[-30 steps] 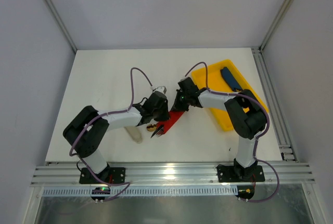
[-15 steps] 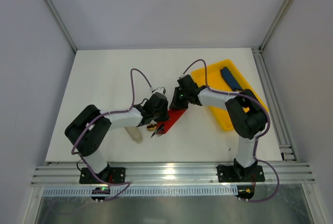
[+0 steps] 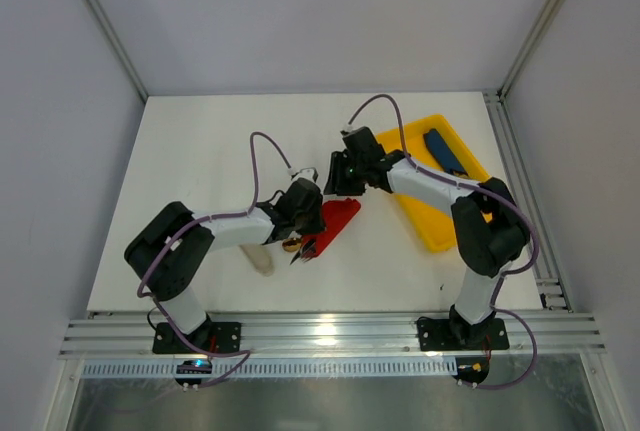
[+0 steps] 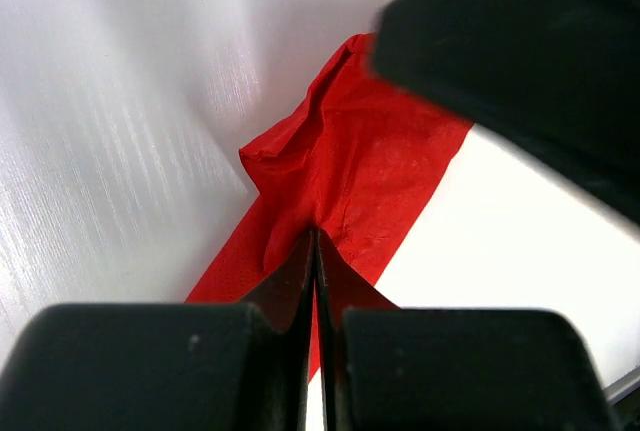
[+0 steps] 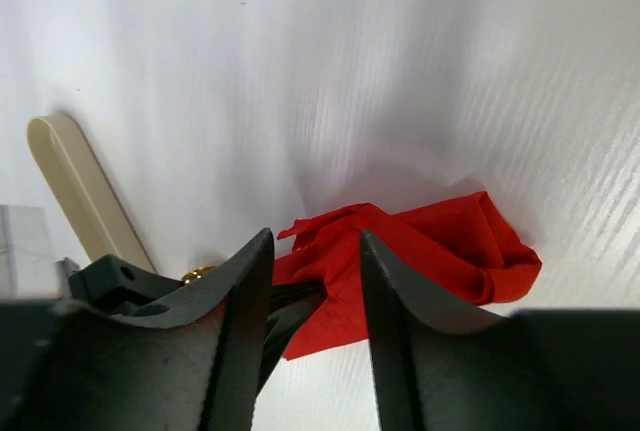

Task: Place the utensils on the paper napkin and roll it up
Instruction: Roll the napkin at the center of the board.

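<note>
My left arm [image 3: 230, 226] and right arm [image 3: 425, 183] have white links, black joints and purple cables [image 3: 252, 156]; my left pincer [image 4: 316, 236] and right pincer [image 5: 315, 241] are black.

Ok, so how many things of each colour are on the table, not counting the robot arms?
Red: 1, the paper napkin
Yellow: 1, the tray
Dark blue: 1, the flat item lying in the tray
Beige: 1, the sleeve
Gold: 1, a shiny utensil tip; the rest is hidden
Silver: at least 2, the utensils sticking out of the napkin
Total: at least 7
</note>
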Tool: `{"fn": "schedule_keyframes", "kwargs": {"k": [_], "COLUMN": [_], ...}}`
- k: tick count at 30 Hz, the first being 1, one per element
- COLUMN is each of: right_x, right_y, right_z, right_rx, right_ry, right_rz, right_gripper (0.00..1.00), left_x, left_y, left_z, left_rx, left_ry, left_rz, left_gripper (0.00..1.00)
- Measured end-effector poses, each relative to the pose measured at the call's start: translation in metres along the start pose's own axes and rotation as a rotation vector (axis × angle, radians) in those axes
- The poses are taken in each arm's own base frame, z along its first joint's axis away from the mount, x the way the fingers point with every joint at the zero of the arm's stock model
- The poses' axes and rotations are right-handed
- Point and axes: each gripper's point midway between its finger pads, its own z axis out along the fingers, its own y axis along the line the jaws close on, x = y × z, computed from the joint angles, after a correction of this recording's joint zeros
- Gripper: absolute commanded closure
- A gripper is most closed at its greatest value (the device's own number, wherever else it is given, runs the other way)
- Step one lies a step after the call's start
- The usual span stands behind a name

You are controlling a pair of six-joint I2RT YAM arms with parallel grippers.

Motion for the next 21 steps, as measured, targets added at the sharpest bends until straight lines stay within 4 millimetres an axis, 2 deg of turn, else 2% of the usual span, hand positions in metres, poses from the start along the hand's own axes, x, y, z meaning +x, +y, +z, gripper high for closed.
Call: {"fn": "schedule_keyframes", "kwargs": {"k": [3, 4, 5, 7, 9, 10, 11, 12, 17, 21], "right_x": [-0.010, -0.011, -0.011, -0.005, 0.003, 0.008, 0.013, 0.017, 0.023, 0.016], "right_y": [0.001, -0.001, -0.003, -0.009, -0.017, -0.021, -0.026, -0.030, -0.044, -0.050], "right_z": [-0.013, -0.017, -0.019, -0.020, -0.018, -0.016, -0.015, -0.014, -0.013, -0.017], "right_rx": [-0.013, -0.015, -0.019, -0.023, -0.017, -0.011, -0.003, 0.007, 0.050, 0.083], "right_ry": [-0.038, -0.047, -0.053, -0.048, -0.031, -0.019, -0.008, -0.001, 0.000, -0.029], "right_rz": [-0.019, -0.021, -0.025, -0.026, -0.029, -0.030, -0.036, -0.042, -0.103, -0.153], "right_gripper": [0.71, 0.81, 0.85, 0.88, 0.79, 0.71, 0.57, 0.52, 0.44, 0.43], "left_x": [0.000, 0.000, 0.000, 0.000, 0.000, 0.000, 0.000, 0.000, 0.000, 0.000], "left_y": [0.000, 0.000, 0.000, 0.000, 0.000, 0.000, 0.000, 0.000, 0.000, 0.000], "left_z": [0.000, 0.000, 0.000, 0.000, 0.000, 0.000, 0.000, 0.000, 0.000, 0.000], "left_rx": [-0.001, -0.001, -0.001, -0.001, -0.001, -0.001, -0.001, -0.001, -0.001, -0.001], "left_ry": [-0.001, -0.001, -0.001, -0.001, -0.001, -0.002, -0.002, -0.001, -0.002, -0.002], "left_rz": [0.001, 0.001, 0.001, 0.001, 0.001, 0.001, 0.001, 0.001, 0.001, 0.001], "left_gripper": [1.00, 1.00, 1.00, 1.00, 1.00, 1.00, 1.00, 1.00, 1.00, 1.00]}}
